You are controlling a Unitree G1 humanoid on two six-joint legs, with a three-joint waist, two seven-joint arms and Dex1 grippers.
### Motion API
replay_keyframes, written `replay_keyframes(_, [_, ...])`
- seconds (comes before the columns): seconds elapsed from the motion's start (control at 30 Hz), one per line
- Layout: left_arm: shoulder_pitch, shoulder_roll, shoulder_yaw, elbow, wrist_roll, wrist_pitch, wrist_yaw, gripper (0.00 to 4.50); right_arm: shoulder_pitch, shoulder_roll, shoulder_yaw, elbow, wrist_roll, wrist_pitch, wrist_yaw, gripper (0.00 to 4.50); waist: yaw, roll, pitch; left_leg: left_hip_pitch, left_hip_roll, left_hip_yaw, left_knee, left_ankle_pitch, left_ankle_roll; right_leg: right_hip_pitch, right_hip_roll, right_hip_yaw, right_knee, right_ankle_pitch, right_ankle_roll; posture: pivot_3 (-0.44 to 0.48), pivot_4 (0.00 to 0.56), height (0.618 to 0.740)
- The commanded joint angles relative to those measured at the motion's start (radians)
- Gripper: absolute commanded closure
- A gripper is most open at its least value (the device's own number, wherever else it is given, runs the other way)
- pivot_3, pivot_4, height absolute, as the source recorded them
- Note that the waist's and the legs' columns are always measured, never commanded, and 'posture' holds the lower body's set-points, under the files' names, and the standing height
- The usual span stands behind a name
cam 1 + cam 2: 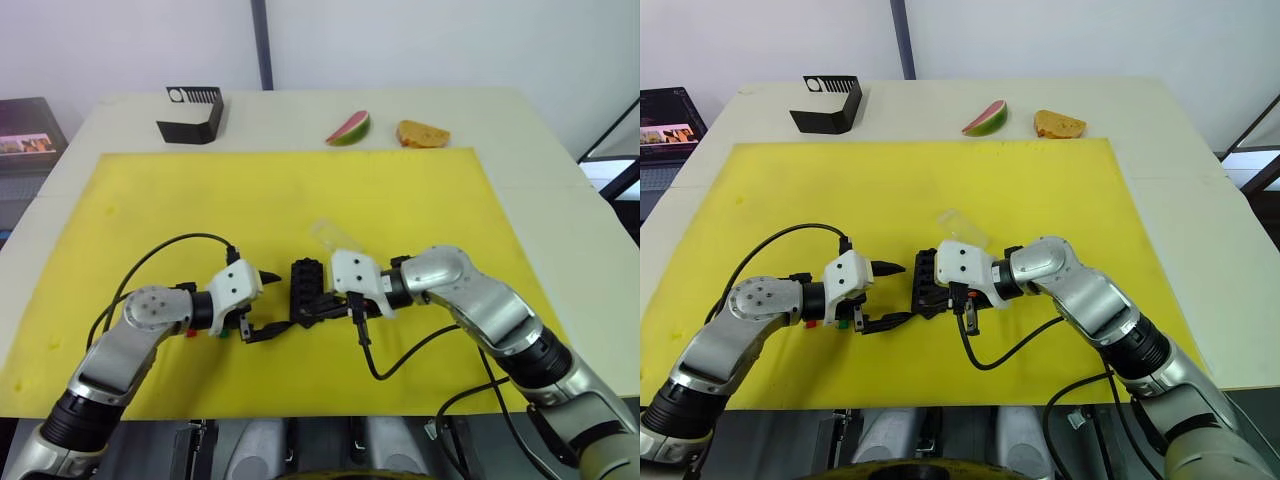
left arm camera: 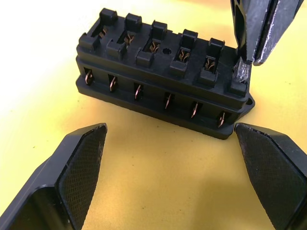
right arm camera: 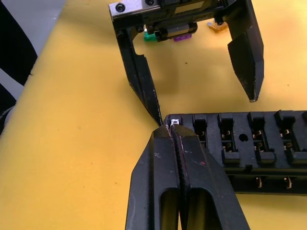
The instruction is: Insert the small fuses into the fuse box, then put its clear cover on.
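While both arms reach in from the lower corners of the head camera frame, the black fuse box (image 1: 306, 290) sits on the yellow mat (image 1: 290, 190) at the centre of the frame, between the two grippers. The left gripper (image 1: 260, 305) points at the box from the frame's left with its two black fingers spread wide apart, holding nothing. In the left wrist view those fingers (image 2: 79, 170) rest low on the mat on either side of the box's long side wall, not touching it. The right gripper (image 3: 173, 130) comes in from the frame's right with its fingers pressed together, their tips pressing on a small grey fuse (image 3: 175, 122) at the end slot of the box. In the left wrist view the same fuse sits at the top of the corner slot; how deep it goes cannot be told. The other slots in both rows show bare copper contacts. Behind the left gripper, near its wrist, lie more small fuses: a green one (image 3: 150, 36), a purple one (image 3: 182, 37) and an orange one (image 3: 218, 27). The clear cover (image 1: 330, 236) lies flat on the mat just above the right gripper in the frame. At the top of the frame, on the pale table (image 1: 560, 190) beyond the mat, stand a black slotted stand (image 1: 192, 114), a watermelon slice (image 1: 349, 129) and a piece of bread (image 1: 422, 133).
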Motion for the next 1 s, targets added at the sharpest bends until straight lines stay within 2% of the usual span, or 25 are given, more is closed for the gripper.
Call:
replay_keyframes(0.03, [-0.019,0.017,0.047,-0.033,-0.040,0.013,-0.012,0.00,-0.044,0.014,-0.088,-0.043,0.088,0.081,0.004,4.44,-0.001,0.000,0.000,0.000,0.000,0.000,0.000,0.000,0.000,0.000,0.000,0.000,0.000,0.000,0.000,0.000,0.150,0.740])
replay_keyframes(0.17, [-0.025,0.044,0.127,-0.105,-0.158,0.105,-0.039,0.00,-0.065,-0.011,-0.184,-0.106,0.198,0.161,0.020,4.44,0.000,0.000,0.000,-0.001,0.000,0.000,0.000,0.000,0.000,-0.001,0.000,0.000,0.000,0.000,0.000,0.000,0.150,0.740])
replay_keyframes(0.37, [0.050,0.227,0.362,-0.166,-0.324,0.219,-0.144,0.00,-0.060,-0.177,-0.302,-0.108,0.237,0.149,0.075,4.44,-0.001,0.000,0.000,-0.001,0.000,0.000,0.000,0.000,0.001,-0.001,-0.001,0.000,-0.001,0.000,0.000,0.000,0.150,0.740])
replay_keyframes(0.5, [0.185,0.382,0.593,-0.122,-0.392,0.295,-0.295,0.00,-0.009,-0.329,-0.354,-0.021,0.182,0.041,0.144,4.44,-0.003,0.000,0.001,-0.002,0.000,0.000,-0.001,0.000,0.001,-0.002,0.000,0.000,-0.001,0.000,0.000,0.000,0.150,0.740])
replay_keyframes(0.53, [0.216,0.406,0.642,-0.089,-0.384,0.292,-0.321,0.00,0.006,-0.361,-0.371,0.007,0.177,0.015,0.163,3.91,-0.003,0.000,0.001,-0.002,0.000,0.000,-0.001,0.000,0.001,-0.001,0.000,0.000,-0.001,0.000,0.000,0.000,0.150,0.740])
replay_keyframes(0.57, [0.252,0.430,0.691,-0.046,-0.364,0.281,-0.353,0.00,0.027,-0.397,-0.391,0.038,0.169,-0.011,0.182,3.62,-0.002,0.001,0.001,-0.001,0.000,0.000,-0.001,-0.001,0.001,-0.001,0.000,0.000,-0.002,0.000,0.000,0.000,0.150,0.740])
replay_keyframes(0.63, [0.323,0.471,0.785,0.108,-0.300,0.229,-0.419,0.00,0.075,-0.475,-0.443,0.121,0.140,-0.084,0.223,2.64,0.000,0.001,0.002,-0.001,0.000,0.000,0.000,-0.001,0.001,0.000,0.000,0.000,-0.002,-0.001,-0.001,0.000,0.150,0.740])
replay_keyframes(0.73, [0.377,0.503,0.825,0.321,-0.212,0.115,-0.462,0.00,0.131,-0.539,-0.486,0.214,0.110,-0.161,0.257,1.13,-0.001,0.002,0.002,0.000,0.000,0.001,-0.001,-0.001,0.001,0.000,0.000,-0.001,-0.002,-0.002,-0.003,0.000,0.150,0.740])
replay_keyframes(0.8, [0.386,0.512,0.830,0.398,-0.192,0.075,-0.482,0.00,0.156,-0.559,-0.500,0.253,0.100,-0.187,0.267,0.12,-0.002,0.002,0.002,0.000,0.000,0.001,-0.001,-0.001,0.001,0.000,0.000,-0.001,-0.002,-0.002,-0.003,0.000,0.150,0.740])
replay_keyframes(1.0, [0.387,0.506,0.828,0.442,-0.177,0.039,-0.504,0.00,0.186,-0.565,-0.523,0.299,0.085,-0.218,0.262,0.05,-0.002,0.003,0.002,-0.001,0.000,0.001,-0.001,-0.001,0.001,0.000,-0.002,0.000,-0.002,-0.002,-0.003,0.000,0.150,0.740])
